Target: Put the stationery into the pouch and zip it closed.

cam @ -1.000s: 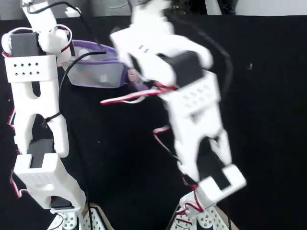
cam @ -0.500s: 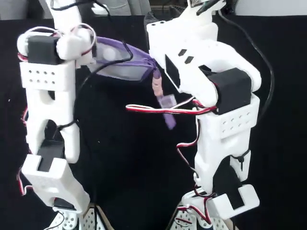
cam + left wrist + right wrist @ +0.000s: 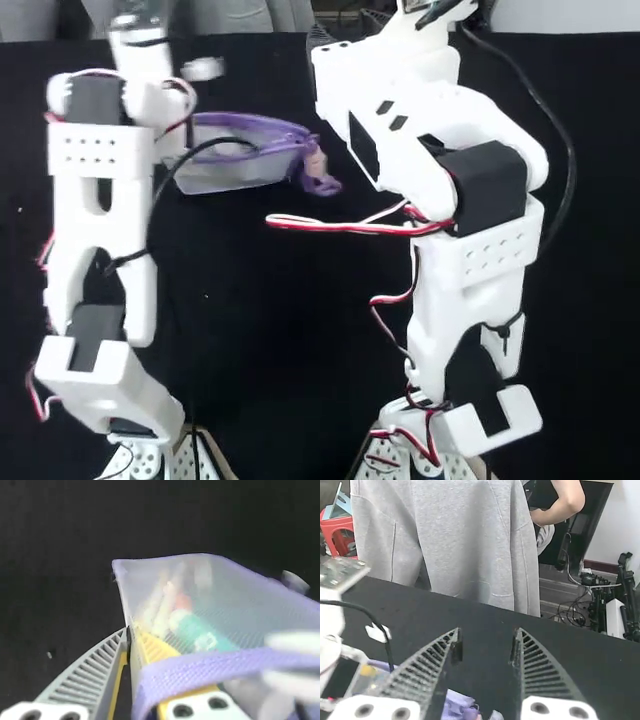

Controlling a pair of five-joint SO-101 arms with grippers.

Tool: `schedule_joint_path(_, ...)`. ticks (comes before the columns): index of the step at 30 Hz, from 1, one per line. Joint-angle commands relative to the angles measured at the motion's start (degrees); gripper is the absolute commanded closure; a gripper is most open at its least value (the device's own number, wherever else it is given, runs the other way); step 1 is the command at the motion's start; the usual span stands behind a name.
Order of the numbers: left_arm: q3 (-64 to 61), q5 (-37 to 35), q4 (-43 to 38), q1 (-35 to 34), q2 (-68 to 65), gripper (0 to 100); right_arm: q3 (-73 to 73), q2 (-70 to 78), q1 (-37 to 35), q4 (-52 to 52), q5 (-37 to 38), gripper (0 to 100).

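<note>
A translucent pouch (image 3: 235, 160) with purple trim hangs above the black table at the back, between the two arms. Its zip pull (image 3: 320, 178) dangles at the end nearer the right arm. In the left wrist view my left gripper (image 3: 131, 632) is shut on the pouch (image 3: 220, 615) at its edge. Pens and a teal piece of stationery (image 3: 192, 627) lie inside behind the mesh wall. My right gripper (image 3: 485, 647) is open above the pouch with nothing between its fingers. A bit of purple trim (image 3: 460, 705) shows below it.
Black cloth covers the table (image 3: 260, 330). Both white arms stand tall, the left arm (image 3: 95, 230) and the right arm (image 3: 450, 230), with their bases at the front edge. A red and white cable (image 3: 340, 222) loops across between them.
The right arm has swung from a leaning pose over the pouch to upright. The zip pull hung low half a second ago and now sits by the pouch's end. The pouch tilted and shifted slightly.
</note>
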State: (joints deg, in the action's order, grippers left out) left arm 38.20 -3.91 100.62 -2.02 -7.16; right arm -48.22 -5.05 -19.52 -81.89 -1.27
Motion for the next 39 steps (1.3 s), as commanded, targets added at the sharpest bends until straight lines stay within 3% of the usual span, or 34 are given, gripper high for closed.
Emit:
schedule_joint_path(1,7.1,-3.3,0.3,-4.9,10.7,97,-1.5,-2.6,0.6,-0.1,0.4,83.6)
schedule_joint_path(4,4.9,-3.3,0.3,-3.5,19.5,97,-1.5,-2.6,0.6,0.0,0.4,83.6)
schedule_joint_path(10,-18.9,2.4,-7.5,1.7,22.2,97,-1.5,-2.6,0.6,0.0,0.4,83.6)
schedule_joint_path(18,-12.3,-0.8,-6.2,1.9,42.0,97,-1.5,-2.6,0.6,-0.1,0.4,83.6)
schedule_joint_path(21,-22.5,-0.3,-8.3,1.7,40.4,97,-1.5,-2.6,0.6,-0.1,0.4,83.6)
schedule_joint_path(26,-42.8,0.5,-21.7,-0.4,33.1,97,-1.5,-2.6,0.4,-0.2,0.4,83.6)
schedule_joint_path(28,-41.8,0.5,-21.5,-0.9,33.5,97,-1.5,-2.5,0.4,-0.2,0.4,83.6)
schedule_joint_path(34,-22.2,-0.5,-10.7,-0.9,42.5,97,-1.5,-2.5,0.5,-0.2,0.4,83.6)
schedule_joint_path(37,-30.1,-0.9,-12.9,-0.8,40.2,97,-1.5,-2.5,0.5,-0.2,0.4,83.6)
schedule_joint_path(39,-41.2,-0.9,-20.2,-0.6,36.2,97,-1.5,-2.5,0.4,-0.3,0.4,83.6)
